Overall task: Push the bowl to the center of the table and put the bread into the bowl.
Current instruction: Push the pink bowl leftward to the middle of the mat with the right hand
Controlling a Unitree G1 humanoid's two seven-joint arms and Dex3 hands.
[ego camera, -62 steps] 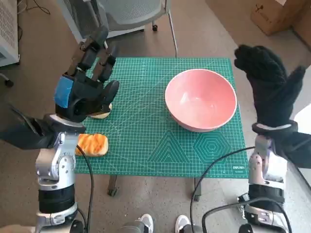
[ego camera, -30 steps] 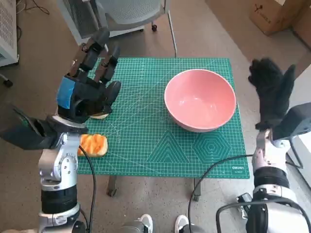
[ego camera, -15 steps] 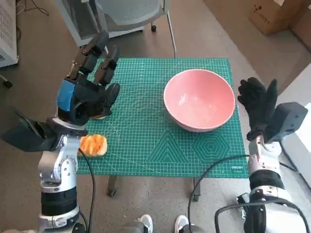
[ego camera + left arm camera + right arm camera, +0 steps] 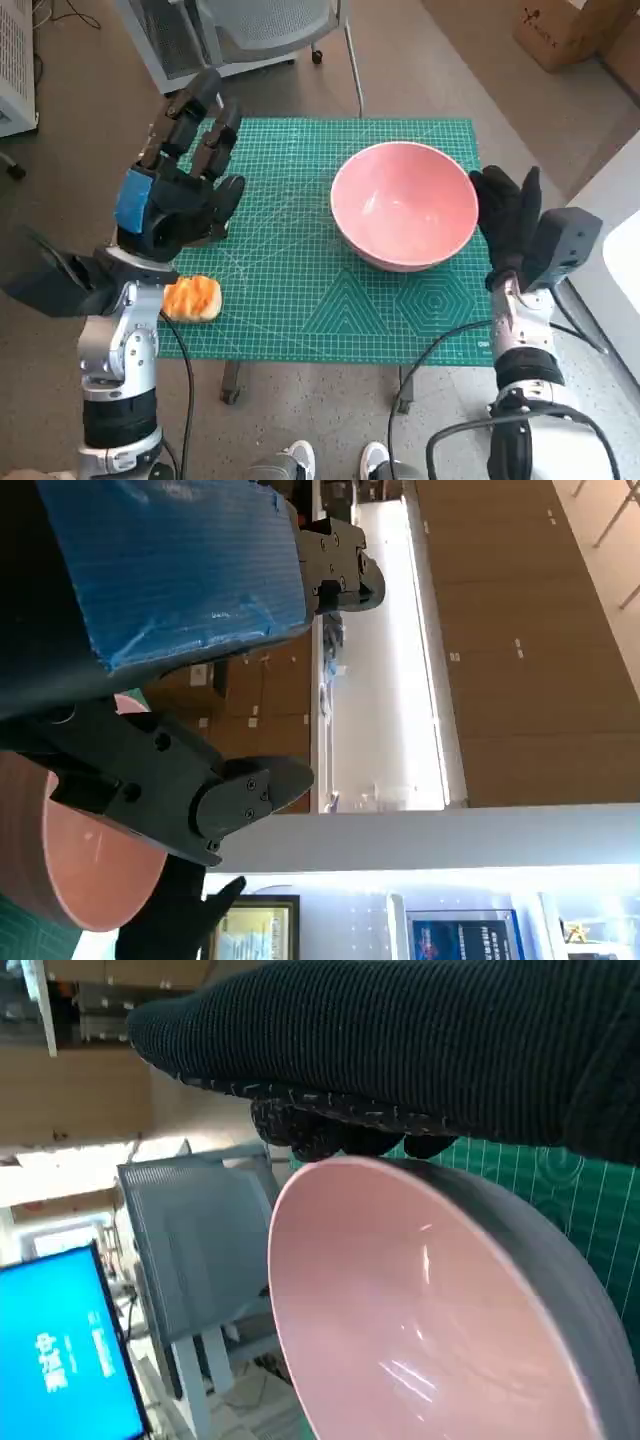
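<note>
At the bowl's (image 4: 404,217) right side, the right hand (image 4: 509,218) pressed flat, fingers spread, holding nothing; next, push leftward. Left hand (image 4: 172,195) hovered, empty.

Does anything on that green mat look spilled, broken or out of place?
Nothing looks spilled or broken. The pink bowl stands upright and empty, right of the mat's middle. One bread lies at the mat's left edge, partly under the left arm.

- We see a green cutting mat (image 4: 330,290) covering the table.
- At 12 o'clock stands a grey chair (image 4: 270,25).
- At 2 o'clock sits a cardboard box (image 4: 570,30).
- At 6 o'clock, a person's shoes (image 4: 300,462).
</note>
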